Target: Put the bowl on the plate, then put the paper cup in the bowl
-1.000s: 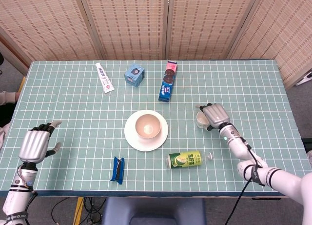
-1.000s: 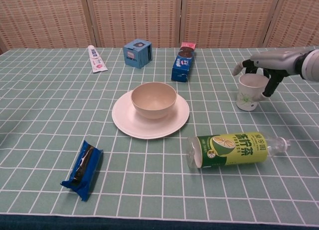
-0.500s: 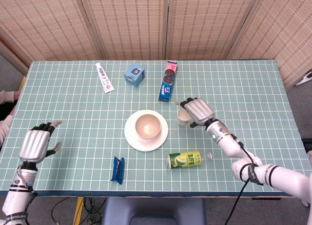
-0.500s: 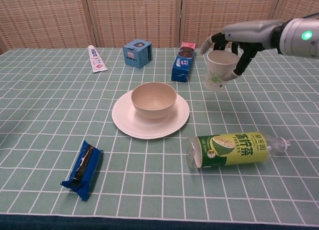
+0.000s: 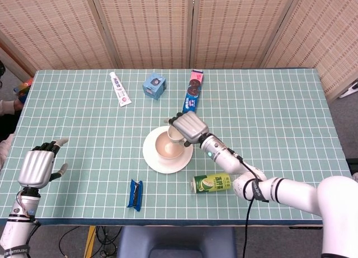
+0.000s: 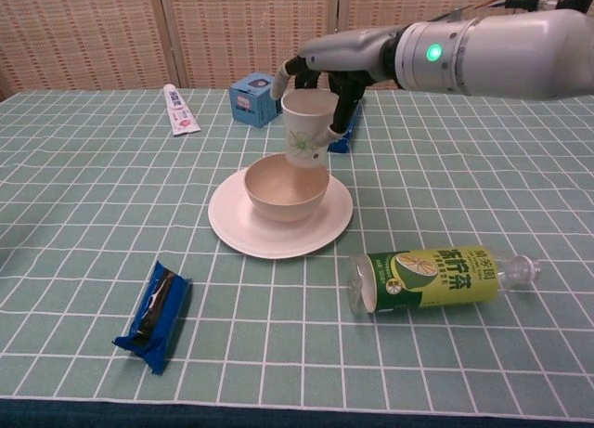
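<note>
The beige bowl [image 5: 166, 146] [image 6: 280, 188] sits on the white plate [image 5: 152, 157] [image 6: 239, 228] at the table's middle. My right hand [image 5: 191, 126] [image 6: 334, 60] grips the white paper cup [image 6: 305, 131] [image 5: 174, 133] from above, holding it in the air just over the bowl's far right rim. The cup hangs upright, slightly tilted. My left hand [image 5: 38, 165] hovers open near the table's front left edge, holding nothing; the chest view does not show it.
A green tea bottle [image 5: 212, 183] [image 6: 430, 276] lies on its side right of the plate. A blue snack packet [image 5: 135, 193] [image 6: 154, 314] lies front left. At the back are a tube [image 5: 119, 89], a blue box [image 5: 155, 85] and a cookie pack [image 5: 192, 97].
My right hand has lifted the paper cup off the table at the right and carried it left, to just above the bowl. The left hand has stayed put.
</note>
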Robot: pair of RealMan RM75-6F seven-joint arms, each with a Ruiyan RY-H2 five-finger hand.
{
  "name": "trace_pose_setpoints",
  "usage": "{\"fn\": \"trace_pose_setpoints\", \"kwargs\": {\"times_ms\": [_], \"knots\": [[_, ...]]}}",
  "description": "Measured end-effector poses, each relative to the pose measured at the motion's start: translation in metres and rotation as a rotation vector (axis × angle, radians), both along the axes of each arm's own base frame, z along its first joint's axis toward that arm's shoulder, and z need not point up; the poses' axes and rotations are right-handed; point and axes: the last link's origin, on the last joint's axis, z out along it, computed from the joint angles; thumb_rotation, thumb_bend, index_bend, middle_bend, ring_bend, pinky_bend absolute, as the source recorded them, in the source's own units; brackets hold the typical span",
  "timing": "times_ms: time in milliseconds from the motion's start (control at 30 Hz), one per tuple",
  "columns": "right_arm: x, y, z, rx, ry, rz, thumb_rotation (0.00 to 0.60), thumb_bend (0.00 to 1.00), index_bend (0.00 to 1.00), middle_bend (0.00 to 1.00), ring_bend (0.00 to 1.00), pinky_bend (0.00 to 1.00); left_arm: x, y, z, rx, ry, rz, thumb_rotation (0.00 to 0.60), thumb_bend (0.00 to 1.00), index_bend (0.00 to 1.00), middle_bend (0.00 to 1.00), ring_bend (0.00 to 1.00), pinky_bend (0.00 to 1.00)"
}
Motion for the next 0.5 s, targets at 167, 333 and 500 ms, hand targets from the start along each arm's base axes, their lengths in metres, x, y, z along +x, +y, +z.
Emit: {"fn": "trace_pose_setpoints", "kwargs": {"times_ms": [167,333,500], "knots": [[0.009,0.001,-0.017,0.014,0.031,0.020,0.600,0.23,0.19,0.36,0.25,0.37,-0.001,-0.001,0.000,0.000,-0.005,0.001,0.600,0.26,0.22,0.33,0.36,0.48],[0.010,0.004,-0.032,0.023,0.055,0.026,0.600,0.23,0.19,0.35,0.25,0.37,-0.003,-0.002,0.001,0.002,-0.006,0.007,0.600,0.26,0.22,0.33,0.36,0.48],[0.005,0.004,-0.040,0.028,0.079,0.027,0.600,0.23,0.19,0.34,0.25,0.37,-0.006,-0.003,0.002,0.002,-0.011,0.014,0.600,0.26,0.22,0.33,0.36,0.48]]}}
